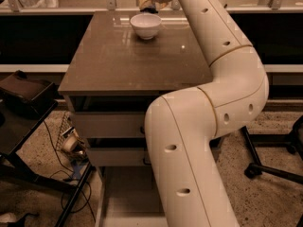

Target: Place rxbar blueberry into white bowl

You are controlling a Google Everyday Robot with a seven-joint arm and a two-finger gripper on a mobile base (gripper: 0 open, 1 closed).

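Note:
The white bowl [146, 25] stands on the far middle of the brown table [118, 60]. My gripper [149, 4] is at the top edge of the view, just behind and above the bowl's far rim. A small dark piece, the rxbar blueberry [149, 8], hangs from the gripper's tip, right over the bowl's back edge. The gripper is shut on it. Most of the bar and the gripper's upper part are cut off or hidden by the wrist. My white arm [222, 56] reaches in from the lower right across the table's right side.
The table has drawers [106, 126] below its front edge. A dark stand [23, 93] with cables stands at the left. Chair legs [270, 164] are on the floor at the right. A counter ledge [71, 6] runs behind the table.

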